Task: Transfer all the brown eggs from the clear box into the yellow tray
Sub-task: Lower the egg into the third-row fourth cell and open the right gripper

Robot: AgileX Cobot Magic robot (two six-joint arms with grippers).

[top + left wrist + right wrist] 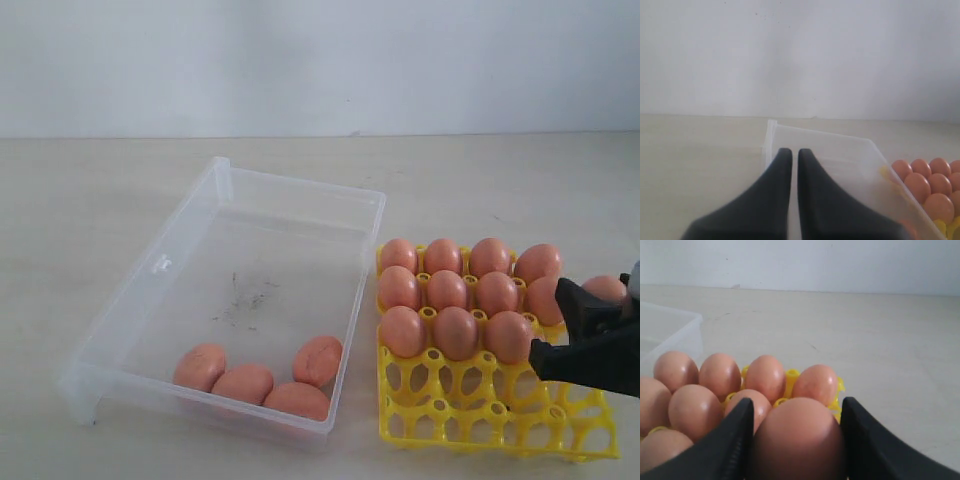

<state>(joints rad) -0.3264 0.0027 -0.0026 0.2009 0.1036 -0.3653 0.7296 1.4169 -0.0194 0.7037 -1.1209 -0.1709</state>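
The left gripper [794, 156] shows only in its own wrist view. Its two dark fingers [772, 195] stand almost together, with a thin slit between them and nothing in it. The rim of the clear box [300, 200] lies just past their tips.

The box sits left of centre on the pale table [80, 220]. Four brown eggs [245, 383] are huddled at its near end, and dark specks mark its floor.

Close against the box's right wall stands the yellow tray [440, 407]. Eleven eggs fill its two far rows and three cups of the third. The near row is bare lattice.

At the tray's right edge the right gripper [796, 412] reaches in from the right. Its jaws are parted an egg's width and press both sides of a twelfth egg [606, 288]. Seated eggs and the raised pegs [428, 313] lie below the held one. The black fingers hide the cup beneath, but the egg hangs above it.
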